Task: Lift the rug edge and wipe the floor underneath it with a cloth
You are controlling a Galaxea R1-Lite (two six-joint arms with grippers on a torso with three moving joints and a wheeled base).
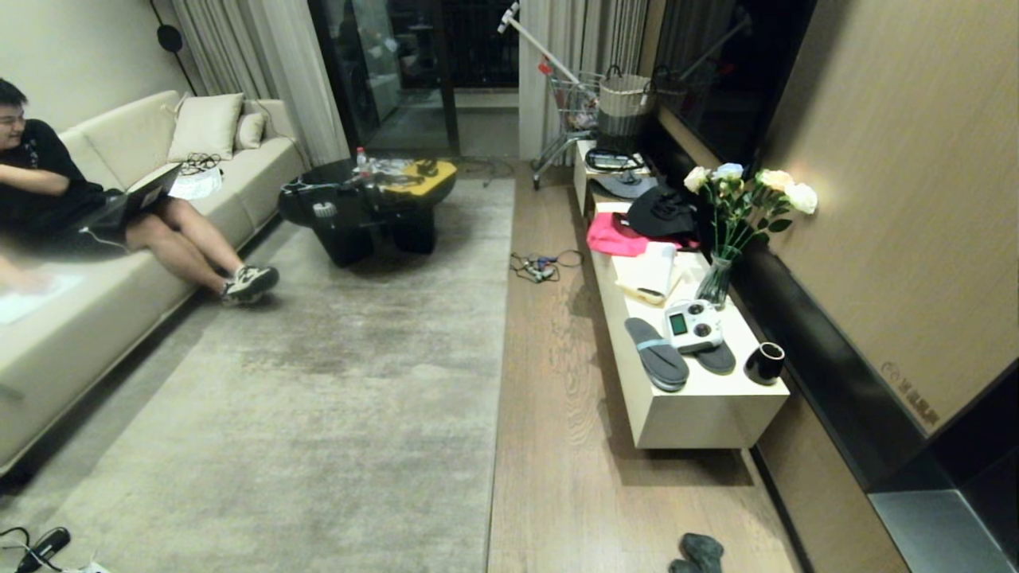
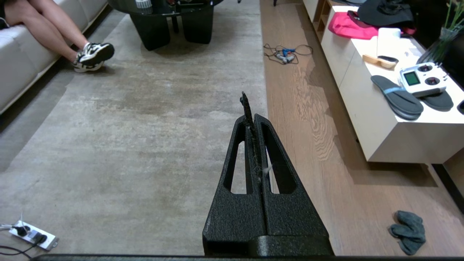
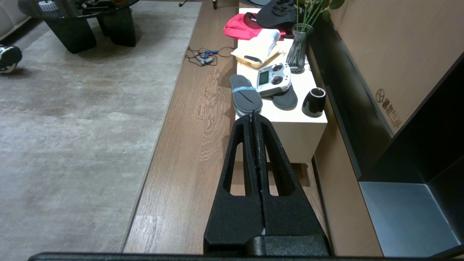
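Surveying | left gripper (image 2: 253, 117) and right gripper (image 3: 253, 117) pressed together, empty | cloth (image 1: 699, 554) on floor (image 1: 549, 446) at 5 o'clock, rug edge (image 1: 497, 382) at 6 | advice: fetch cloth first, spreading fingers wide above it.

The head view looks down the room from high up, while both wrist views face forward lower, sharing the rug edge (image 1: 501, 342) and low cabinet (image 1: 700, 406).

The floor (image 1: 549, 414) carries the rug, its rug edge (image 1: 500, 382) lying flat, the cloth (image 2: 407, 232), a tangle of cables (image 1: 545, 265), and what looks like a power strip (image 2: 32, 235).
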